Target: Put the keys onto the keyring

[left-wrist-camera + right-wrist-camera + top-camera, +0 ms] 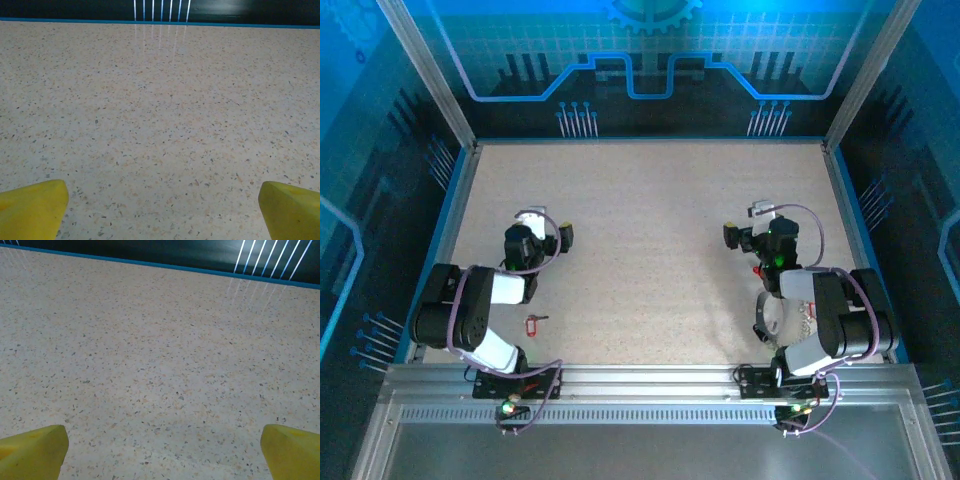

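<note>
Between the yellow fingertips (31, 210) of the left claw (162, 215) lies bare speckled desk (160, 115); the jaws stand spread wide and grip nothing. The right claw (165, 455) is the same: fingertips far apart, nothing between them, pale desk running up to a blue rim (150, 264).

From above, both claws point toward the far side of the desk, the left one over the left half, the right one over the right half, well apart. A red-tagged key (532, 324) lies flat on the desk near the front edge, just right of the left arm's elbow (455, 315). The keyring (765, 322), a thin silver loop, lies near the front edge on the right, partly under the right arm (840, 320), with small silver pieces (807, 318) beside it. A red speck (758, 270) sits close by the right wrist; too small to tell what it is.
</note>
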Controlling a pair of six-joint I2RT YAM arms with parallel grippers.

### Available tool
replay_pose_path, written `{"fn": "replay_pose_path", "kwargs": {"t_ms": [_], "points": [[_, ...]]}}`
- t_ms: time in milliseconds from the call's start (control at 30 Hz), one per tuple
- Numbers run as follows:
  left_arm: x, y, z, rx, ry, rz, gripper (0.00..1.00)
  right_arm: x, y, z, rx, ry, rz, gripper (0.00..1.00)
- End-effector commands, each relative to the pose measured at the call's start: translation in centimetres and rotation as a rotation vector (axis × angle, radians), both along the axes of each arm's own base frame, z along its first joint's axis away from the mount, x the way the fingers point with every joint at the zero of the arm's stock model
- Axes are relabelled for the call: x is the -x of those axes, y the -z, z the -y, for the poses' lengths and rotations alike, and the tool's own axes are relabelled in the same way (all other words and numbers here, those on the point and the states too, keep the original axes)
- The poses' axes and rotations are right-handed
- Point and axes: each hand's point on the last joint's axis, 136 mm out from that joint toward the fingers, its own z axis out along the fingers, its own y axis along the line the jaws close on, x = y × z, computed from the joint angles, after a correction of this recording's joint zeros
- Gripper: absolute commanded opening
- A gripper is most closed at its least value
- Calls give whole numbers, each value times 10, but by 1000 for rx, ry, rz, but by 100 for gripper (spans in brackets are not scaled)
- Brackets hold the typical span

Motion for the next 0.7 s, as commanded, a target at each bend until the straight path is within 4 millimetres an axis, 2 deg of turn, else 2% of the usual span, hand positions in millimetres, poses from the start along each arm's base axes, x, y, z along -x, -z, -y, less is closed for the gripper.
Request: {"fn": "replay_pose_path", "kwargs": {"t_ms": [0, 567, 667], "points": [[-6, -10, 1, 19, 8, 29, 99, -2, 0, 2, -8, 13, -3, 100], [-6, -10, 1, 16, 7, 31, 99, -2, 0, 1, -9, 11, -3, 100], [-6, -10, -6, 16, -32, 32, 99, -2, 0, 1, -10, 12, -3, 99]]}}
